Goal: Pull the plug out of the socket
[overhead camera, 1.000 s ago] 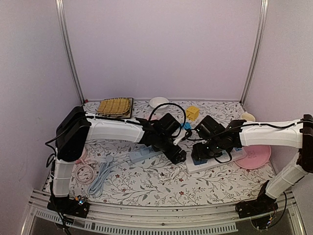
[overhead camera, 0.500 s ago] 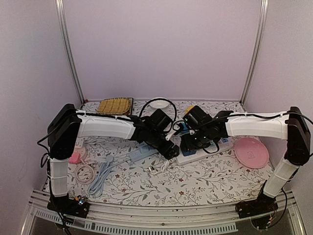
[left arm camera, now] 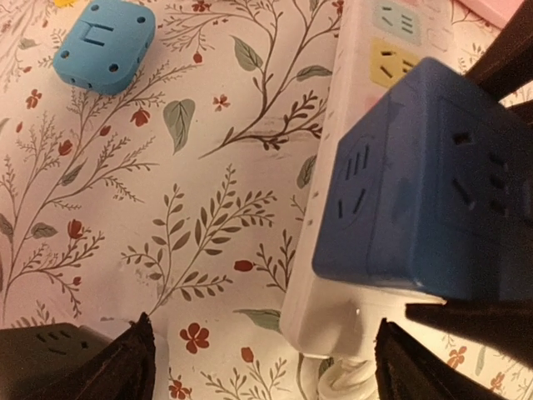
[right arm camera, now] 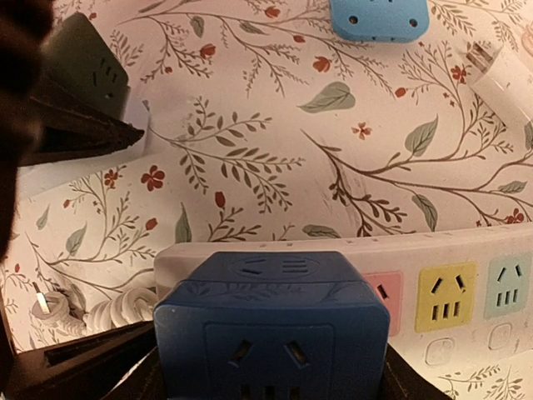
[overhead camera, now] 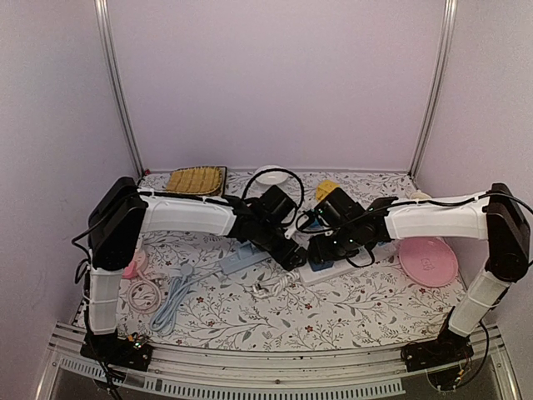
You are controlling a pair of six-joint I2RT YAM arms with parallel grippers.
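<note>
Blue plug cube (right arm camera: pixel 271 325) sits between the right gripper's (right arm camera: pixel 266 371) fingers, which are clamped on its two flanks. It stands on the end of the white power strip (right arm camera: pixel 433 292). The cube's bottom face and pins are hidden, so can't tell how deep it's seated. Fingertips are cut off at the edge of the right wrist view.

Left gripper (left arm camera: pixel 262 333) is spread apart, holding nothing. The cord end of the strip lies between its fingertips, the cube just ahead and to the right. From the top view both wrists crowd together over that spot and cover the strip end.

Coiled white cord (right arm camera: pixel 108 312) lies just off the strip end. A black adapter (right arm camera: pixel 83 62) sits by the left gripper's finger. Bare tabletop (left arm camera: pixel 166 208) opens beyond that, out to a small blue adapter (left arm camera: pixel 104 46). Pink plate (overhead camera: pixel 429 260) lies off the strip's far end.
</note>
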